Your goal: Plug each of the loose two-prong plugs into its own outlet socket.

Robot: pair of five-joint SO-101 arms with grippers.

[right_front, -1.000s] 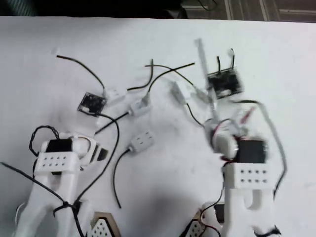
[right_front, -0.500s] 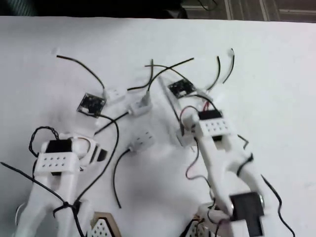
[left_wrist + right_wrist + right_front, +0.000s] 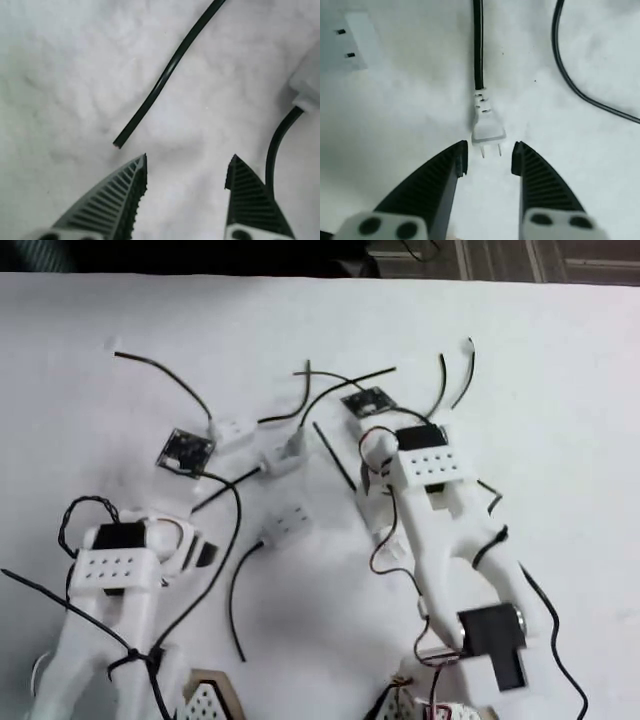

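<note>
A: Starting on the left, our left gripper (image 3: pixel 189 160) hovers low over the table (image 3: pixel 65 75), fingers spread with nothing between them. A loose cable end (image 3: pixel 118 144) lies just ahead of it.

B: So if we close there, we pinch bare cable and not a plug.

A: Further right, our right gripper (image 3: pixel 490 150) is parted too. Its tips flank the prongs of the white two-prong plug (image 3: pixel 488 125), which lies flat on the table, its cord (image 3: pixel 478 45) running away from us.

B: That is our worry. If we clamp on the prongs, nothing is left free to enter the outlet socket (image 3: pixel 350 42), which sits well apart to one side. We also judge that the light plug may skid or twist as we close, levered by its stiff cord.
</note>
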